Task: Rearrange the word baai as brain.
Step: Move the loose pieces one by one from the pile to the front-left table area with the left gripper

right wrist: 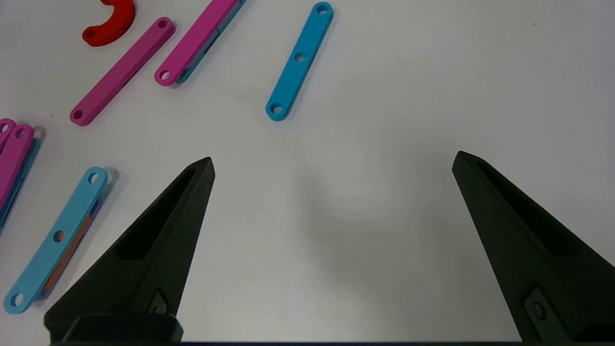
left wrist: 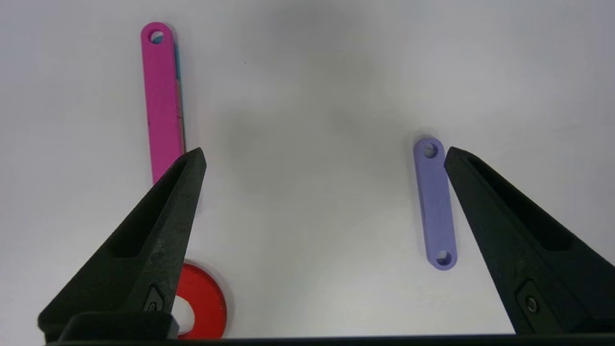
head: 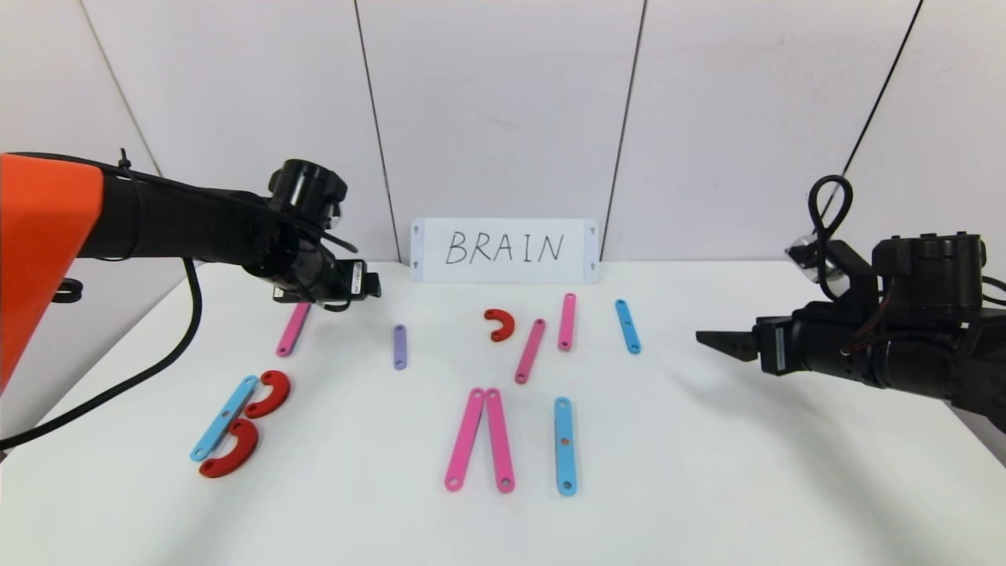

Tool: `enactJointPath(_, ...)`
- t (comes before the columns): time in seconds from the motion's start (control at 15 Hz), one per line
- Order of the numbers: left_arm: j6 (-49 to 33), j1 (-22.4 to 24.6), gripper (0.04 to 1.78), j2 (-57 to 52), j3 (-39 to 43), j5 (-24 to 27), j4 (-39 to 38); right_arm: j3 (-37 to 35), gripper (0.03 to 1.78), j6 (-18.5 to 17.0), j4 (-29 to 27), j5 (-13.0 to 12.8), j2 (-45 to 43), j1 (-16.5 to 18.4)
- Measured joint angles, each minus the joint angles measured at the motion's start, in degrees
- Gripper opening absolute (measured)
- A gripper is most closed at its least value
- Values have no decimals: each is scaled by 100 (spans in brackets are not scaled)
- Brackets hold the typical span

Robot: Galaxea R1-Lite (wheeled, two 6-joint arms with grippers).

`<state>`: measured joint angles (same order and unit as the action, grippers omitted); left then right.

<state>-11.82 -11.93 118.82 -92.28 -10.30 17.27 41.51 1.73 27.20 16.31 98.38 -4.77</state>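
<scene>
- Nearest the head camera lie two long pink strips (head: 479,440) leaning together into an A with no crossbar, just beside an upright light blue strip (head: 565,446) that reads as I.
- Off toward the robot's left sits the B: a blue strip (head: 225,417) with two red half-rings (head: 251,424) touching its side. A nudge would likely split these loose parts.
- Farther back a short purple strip (head: 400,347), a red curve (head: 500,324), three pink strips (head: 542,334) and another blue strip (head: 627,326) lie scattered below the white card (head: 504,250) reading BRAIN, so the word is far from done.
- Spread wide and holding nothing, the left pincer (left wrist: 324,158) hovers over the back left of the tabletop (head: 707,487), with the purple strip just beside one finger and a pink strip by the other.
- The right pincer (right wrist: 334,163) hangs spread and empty over bare tabletop at the right, well apart from every piece.
- Flat, thin strips give the fingertips little edge to catch; a shallow descent could probably skid one sideways rather than lift it.
- In the wrist views some strips appear stacked on others, so a pinch may take two at once or drop the lower one.
- Crowded middle pieces risk being swept by a finger reaching for a neighbour.
</scene>
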Motion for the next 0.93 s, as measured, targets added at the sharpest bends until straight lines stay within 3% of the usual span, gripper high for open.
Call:
enactJointPath(0.13, 199, 223, 173, -9, 4, 68, -5, -2, 173, 0, -7, 20, -32, 23)
enactJointPath(0.4, 596, 802, 173, 28, -33, 538, -16, -15, 173, -2, -151, 406, -157, 66)
enactJointPath(0.67, 844, 1353, 173, 339, -197, 651, -22, -22, 173, 6, -143, 413, -180, 72)
enactJointPath(0.93, 835, 1604, 173, 656, -284, 951, -13, -45, 173, 28, -118, 405, -161, 66)
